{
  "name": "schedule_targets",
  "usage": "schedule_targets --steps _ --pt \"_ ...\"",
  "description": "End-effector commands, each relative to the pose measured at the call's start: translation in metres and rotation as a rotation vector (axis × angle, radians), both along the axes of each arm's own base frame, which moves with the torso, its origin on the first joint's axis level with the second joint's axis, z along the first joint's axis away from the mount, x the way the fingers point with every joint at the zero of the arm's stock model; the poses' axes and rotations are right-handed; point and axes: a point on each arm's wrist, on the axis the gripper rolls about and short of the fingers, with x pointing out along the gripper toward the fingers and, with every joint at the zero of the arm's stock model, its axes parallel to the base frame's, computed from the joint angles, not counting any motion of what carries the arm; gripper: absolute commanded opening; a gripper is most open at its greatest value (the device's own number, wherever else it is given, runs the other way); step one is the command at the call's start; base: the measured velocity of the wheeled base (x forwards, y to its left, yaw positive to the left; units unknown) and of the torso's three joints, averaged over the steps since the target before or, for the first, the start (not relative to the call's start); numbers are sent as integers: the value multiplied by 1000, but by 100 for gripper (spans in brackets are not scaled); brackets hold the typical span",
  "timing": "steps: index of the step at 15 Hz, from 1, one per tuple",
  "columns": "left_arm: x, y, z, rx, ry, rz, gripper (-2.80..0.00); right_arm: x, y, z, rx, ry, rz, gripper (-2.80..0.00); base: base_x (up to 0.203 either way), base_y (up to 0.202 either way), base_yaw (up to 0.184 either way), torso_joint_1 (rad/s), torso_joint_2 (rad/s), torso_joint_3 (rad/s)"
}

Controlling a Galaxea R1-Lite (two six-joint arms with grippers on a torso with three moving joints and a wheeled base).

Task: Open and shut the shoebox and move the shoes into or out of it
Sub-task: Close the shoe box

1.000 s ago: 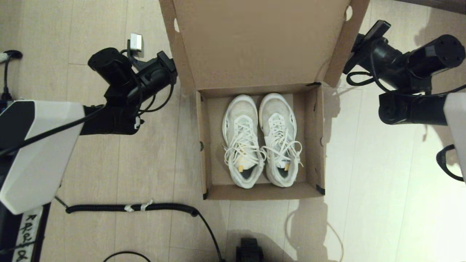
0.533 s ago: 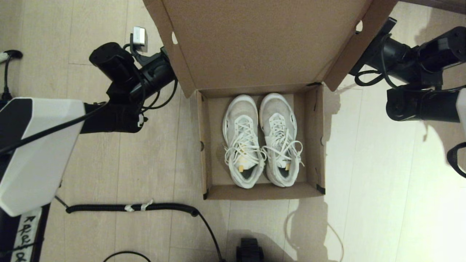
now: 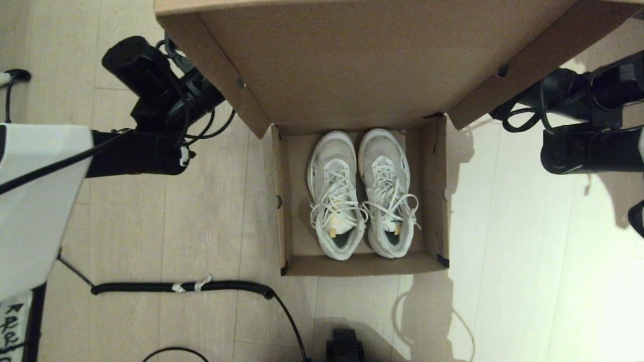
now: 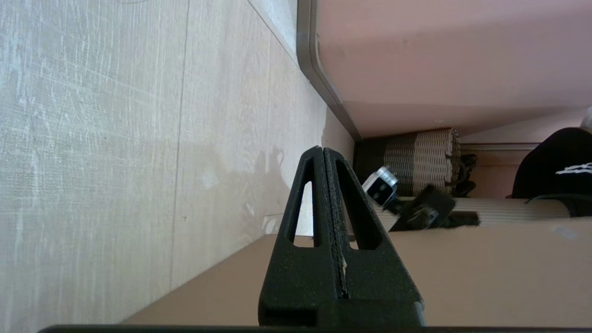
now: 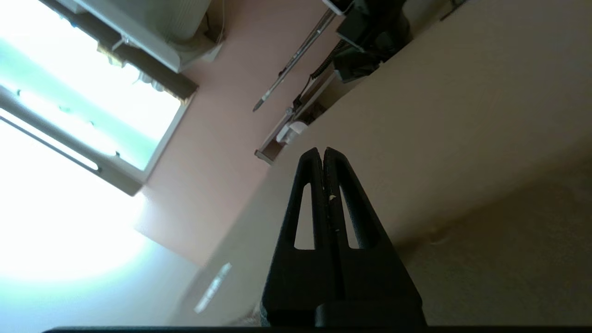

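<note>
The brown cardboard shoebox [image 3: 284, 201] stands on the floor with its hinged lid [image 3: 352, 65] raised and leaning over the back of the box. Inside, the two white sneakers [image 3: 336, 196] [image 3: 386, 193] lie side by side with their toes toward the hinge. In the head view both sets of fingers are hidden behind the lid; the left arm [image 3: 151, 85] and right arm [image 3: 578, 95] reach in from either side. My left gripper [image 4: 322, 150] is shut and empty, lying along the lid's outer face [image 4: 462, 273]. My right gripper [image 5: 322, 150] is also shut and empty against the lid's outside [image 5: 462, 115].
A coiled black cable [image 3: 181, 287] runs across the floor in front of the box on the left. A black part [image 3: 344, 347] shows at the near edge. A wicker basket [image 4: 421, 157] stands by the wall beyond the lid.
The lid has swung up from lying back and now leans over toward the box. Both arms have moved up and outward behind it. The shoes have not moved.
</note>
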Motion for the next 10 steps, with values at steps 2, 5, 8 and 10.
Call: schedule_targets --steps 2,5,8,10 --pt "-22 -1 13 -2 -6 -19 -280 -16 -5 3 -5 41 -7 -280 0 0 0 0 0 0" --pt "-41 -11 15 0 0 -55 -280 -31 -7 14 -5 29 -13 -280 0 0 0 0 0 0" --pt "-64 -17 16 3 6 -86 -280 -50 -7 22 -5 34 -14 -280 0 0 0 0 0 0" --pt "-85 -21 20 3 8 -113 -280 -66 -6 28 -6 35 -15 -280 0 0 0 0 0 0"
